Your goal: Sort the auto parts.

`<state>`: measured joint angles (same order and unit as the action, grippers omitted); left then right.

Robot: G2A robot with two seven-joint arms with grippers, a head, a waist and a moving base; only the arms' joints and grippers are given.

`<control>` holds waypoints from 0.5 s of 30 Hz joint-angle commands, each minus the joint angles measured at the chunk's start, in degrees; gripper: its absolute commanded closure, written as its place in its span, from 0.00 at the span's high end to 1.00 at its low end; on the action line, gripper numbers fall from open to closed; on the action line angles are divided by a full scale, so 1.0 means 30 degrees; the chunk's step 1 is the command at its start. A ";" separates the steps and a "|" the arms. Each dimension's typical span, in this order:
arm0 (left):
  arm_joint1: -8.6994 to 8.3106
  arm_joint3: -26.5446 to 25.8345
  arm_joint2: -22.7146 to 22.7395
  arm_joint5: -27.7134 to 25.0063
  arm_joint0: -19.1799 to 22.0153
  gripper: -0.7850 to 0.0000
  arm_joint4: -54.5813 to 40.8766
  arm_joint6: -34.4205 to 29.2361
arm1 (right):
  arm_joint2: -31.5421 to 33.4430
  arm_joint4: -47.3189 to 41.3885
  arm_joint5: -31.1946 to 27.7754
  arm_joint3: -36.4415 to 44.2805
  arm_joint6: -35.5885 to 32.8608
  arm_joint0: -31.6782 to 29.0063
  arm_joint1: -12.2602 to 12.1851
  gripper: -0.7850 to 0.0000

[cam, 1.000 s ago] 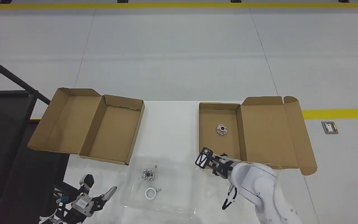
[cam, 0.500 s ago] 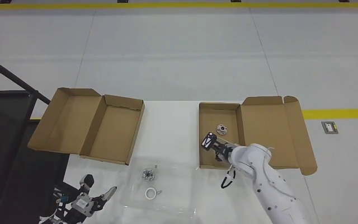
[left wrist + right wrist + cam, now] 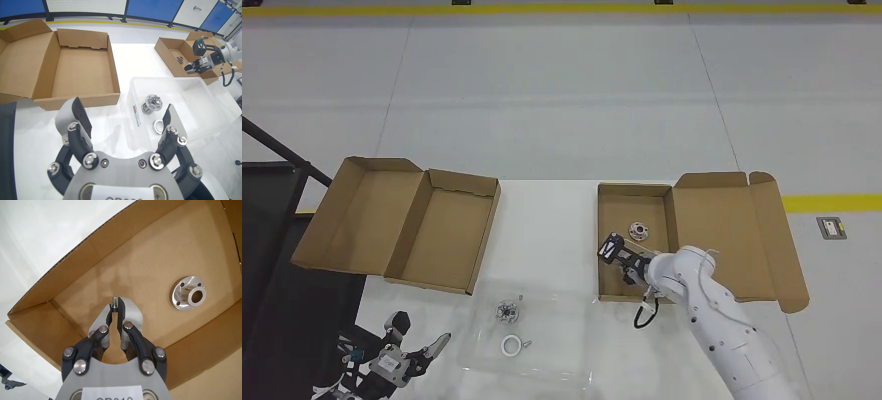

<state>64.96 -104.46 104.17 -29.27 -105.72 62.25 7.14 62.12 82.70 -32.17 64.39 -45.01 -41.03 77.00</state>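
white table (image 3: 542, 225), clear bin (image 3: 564, 342); grey floor (image 3: 542, 90) with yellow line (image 3: 542, 10)

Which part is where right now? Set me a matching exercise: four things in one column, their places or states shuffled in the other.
Things:
1. bolt
2. flanged hub
3. toothed hub
4. left pincer

Places or states:
A. open
B. lying in the clear bin
C. clamped in the right pincer
D. resting on the floor of the cardboard box

Pairs: 1-C, 2-D, 3-B, 4-A.
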 commanded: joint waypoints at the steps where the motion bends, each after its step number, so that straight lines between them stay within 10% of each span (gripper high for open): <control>1: 0.0000 0.0000 0.0000 0.0000 0.0000 1.00 0.0000 0.0000 | 0.0100 0.0059 0.0015 0.0190 0.0053 -0.0117 -0.0058 0.22; 15: 0.0000 0.0000 0.0000 0.0000 0.0000 1.00 0.0000 0.0000 | 0.0571 0.1437 0.0633 0.6045 -0.0934 -0.2383 -0.0533 0.48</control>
<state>64.96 -104.46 104.17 -29.27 -105.72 62.25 7.14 63.95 86.62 -30.42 80.28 -47.38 -47.48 75.47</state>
